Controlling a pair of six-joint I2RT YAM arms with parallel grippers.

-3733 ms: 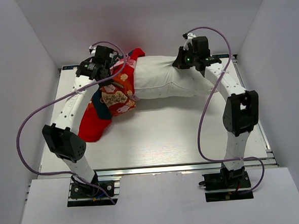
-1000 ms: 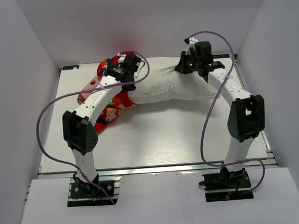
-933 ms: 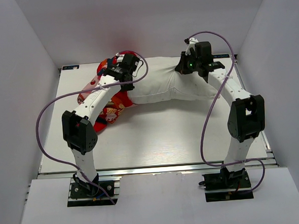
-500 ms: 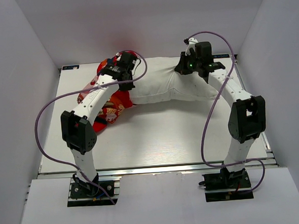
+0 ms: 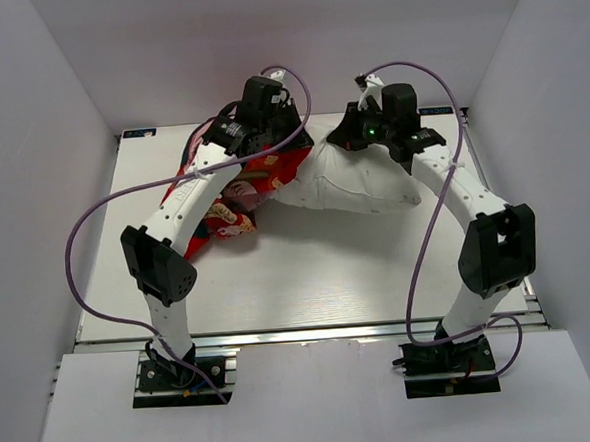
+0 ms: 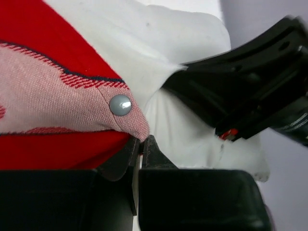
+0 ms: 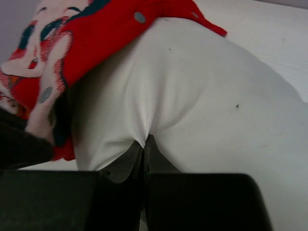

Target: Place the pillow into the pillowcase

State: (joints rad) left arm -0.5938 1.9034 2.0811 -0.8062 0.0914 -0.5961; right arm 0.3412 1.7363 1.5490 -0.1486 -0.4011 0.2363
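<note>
The white pillow [image 5: 363, 182] lies at the back of the table, its left end inside the red pillowcase [image 5: 238, 189]. My left gripper [image 5: 292, 139] is shut on the pillowcase's open edge, pinching the pink lining [image 6: 62, 103] just below a grey snap [image 6: 120, 104]. In the left wrist view the gripper [image 6: 142, 144] has the pillow [image 6: 187, 125] behind it. My right gripper [image 5: 338, 140] is shut on a pinch of pillow fabric. In the right wrist view those jaws [image 7: 146, 140] gather the pillow [image 7: 202, 96] into a fold, and the pillowcase [image 7: 96, 33] drapes over its far end.
The two wrists hang close together above the pillow's left half; the right gripper's black body [image 6: 250, 91] fills the right of the left wrist view. White walls enclose the table [image 5: 308, 270] on three sides. Purple cables loop off both arms.
My left gripper has shut on the pillowcase edge and drawn it to the right over the pillow, towards the right gripper. The right gripper has shifted slightly left, bunching the pillow.
</note>
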